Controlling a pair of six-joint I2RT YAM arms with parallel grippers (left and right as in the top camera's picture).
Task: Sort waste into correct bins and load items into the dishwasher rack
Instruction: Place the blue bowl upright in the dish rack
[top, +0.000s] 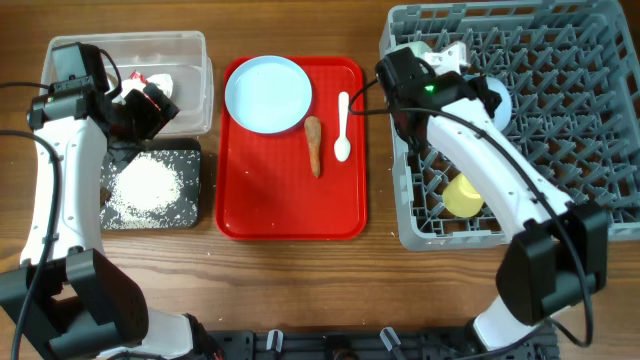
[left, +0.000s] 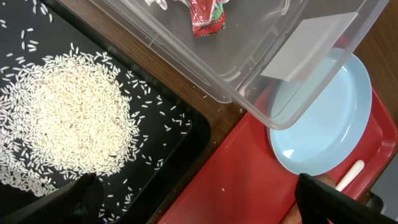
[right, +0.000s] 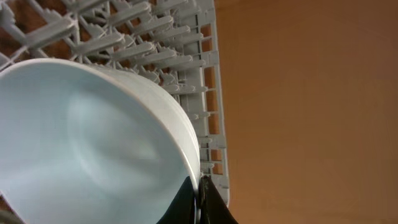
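Step in hand: by my judgement, loading a pale blue round bowl (right: 93, 137) into the large square grey plastic dishwasher rack (top: 560, 60).
Right pincer (right: 200, 198): narrow, nipped on the bowl's rim. The bowl hangs tilted above the rack's pegs.
Left pincer (left: 196, 196): wide and holding nothing, above the edge of the shallow black rectangular tub (left: 186, 134) of loose white rice grains (left: 74, 124).
On the flat red tray (top: 290, 200): pale blue round plate (top: 268, 93), white plastic spoon (top: 343, 125), thin orange-brown carrot (top: 314, 145).
Next move: probably seat the bowl between pegs, then spread the fingers. The plate, spoon and carrot remain to be dealt with.
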